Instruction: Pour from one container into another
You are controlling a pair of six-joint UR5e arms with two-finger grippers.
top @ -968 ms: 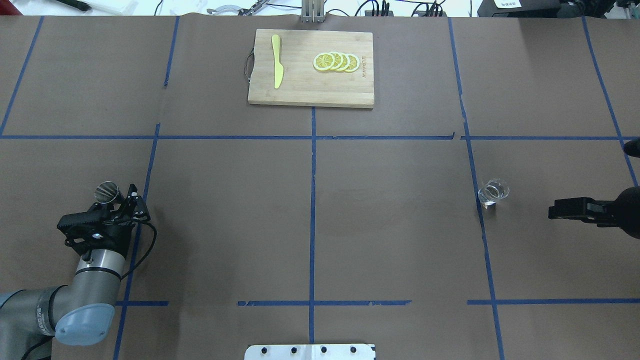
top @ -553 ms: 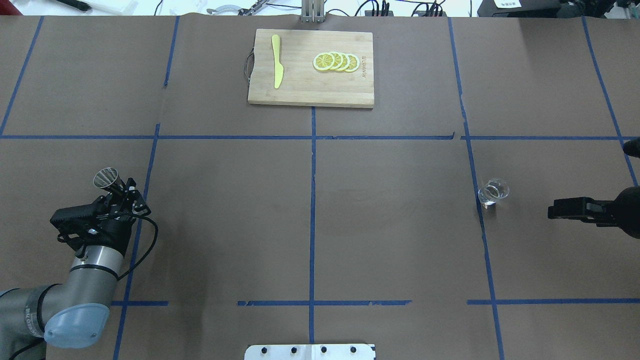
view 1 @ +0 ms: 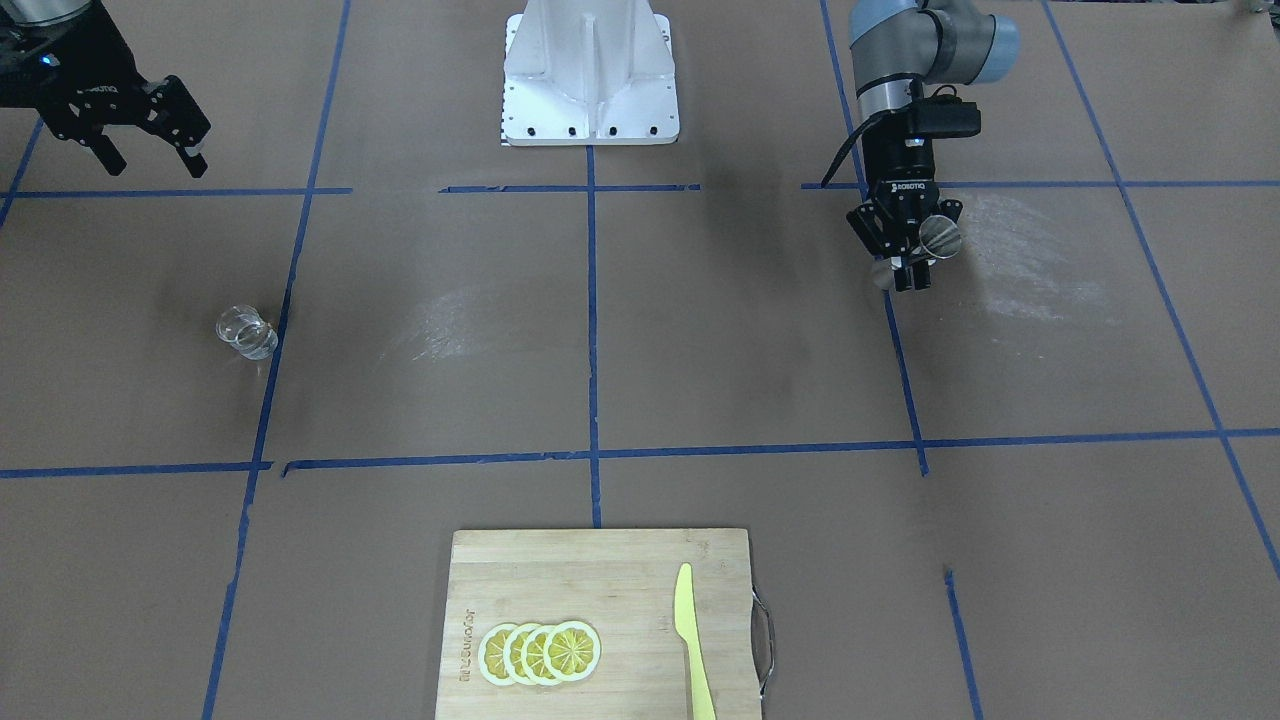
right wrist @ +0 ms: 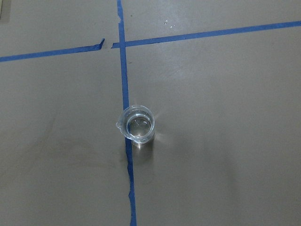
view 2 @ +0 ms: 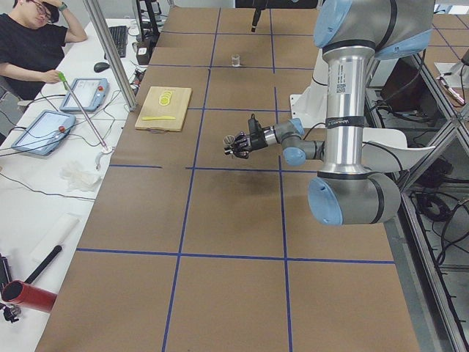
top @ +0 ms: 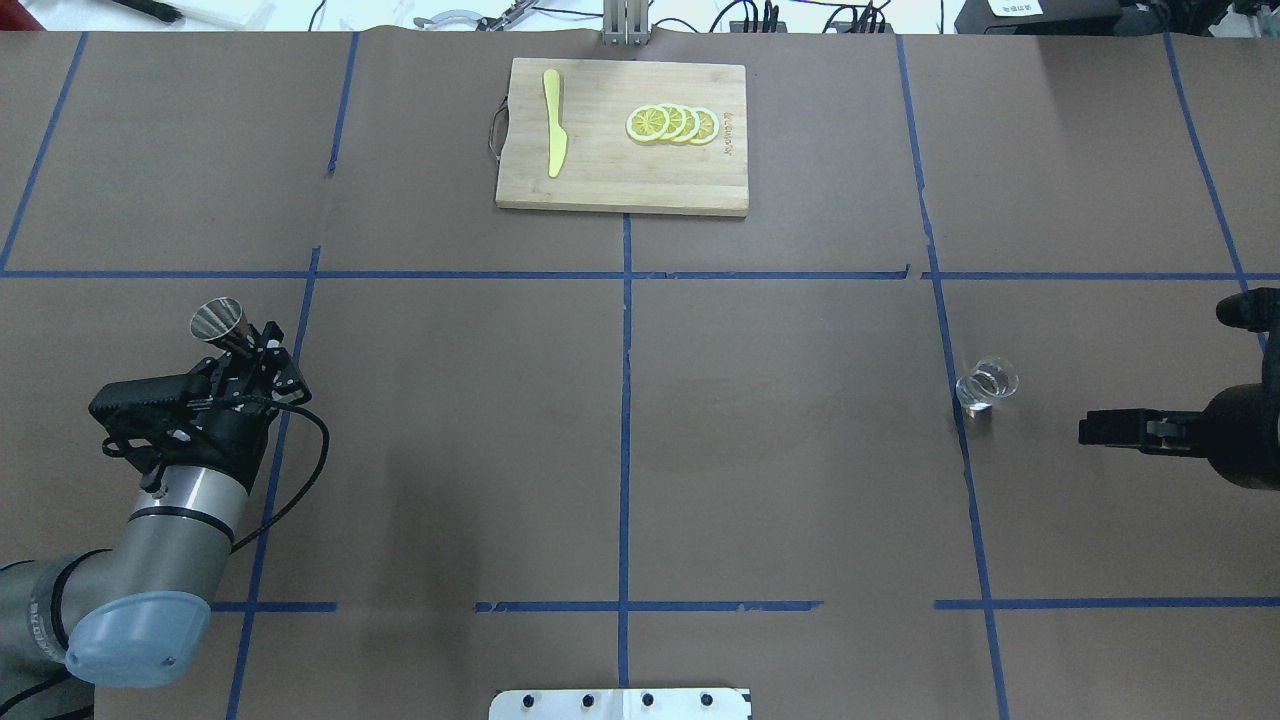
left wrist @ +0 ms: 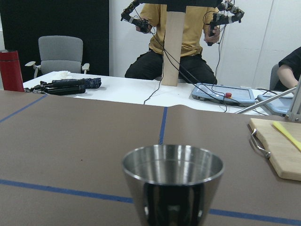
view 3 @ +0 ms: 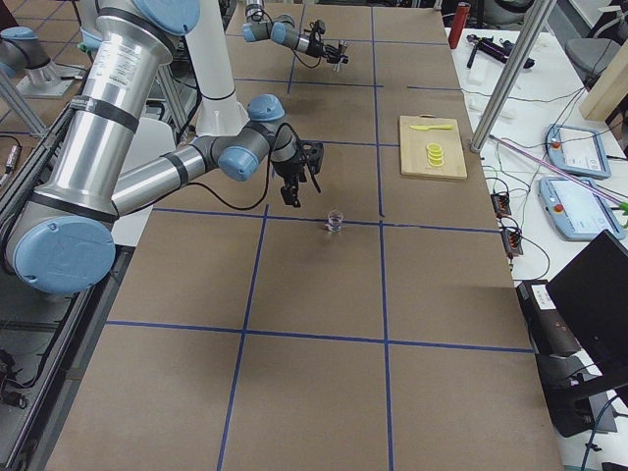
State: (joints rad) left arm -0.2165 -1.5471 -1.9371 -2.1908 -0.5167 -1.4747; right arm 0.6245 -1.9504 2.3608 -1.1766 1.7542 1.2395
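The grey steel jigger is off the table, gripped at its narrow waist by my left gripper, which is shut on it at the near left. In the front-facing view the jigger leans sideways in the left gripper. The left wrist view shows its open rim close up. The clear glass cup stands upright on a blue tape line at the right. My right gripper is open, apart from the cup on its inner side.
A wooden cutting board at the far middle carries lemon slices and a yellow knife. The robot's white base plate is at the near edge. A seated person and tablets are beyond the table's far side.
My left gripper has lifted the jigger and carried it a little farther from the robot. The right gripper has edged slightly towards the glass cup, which has not moved.
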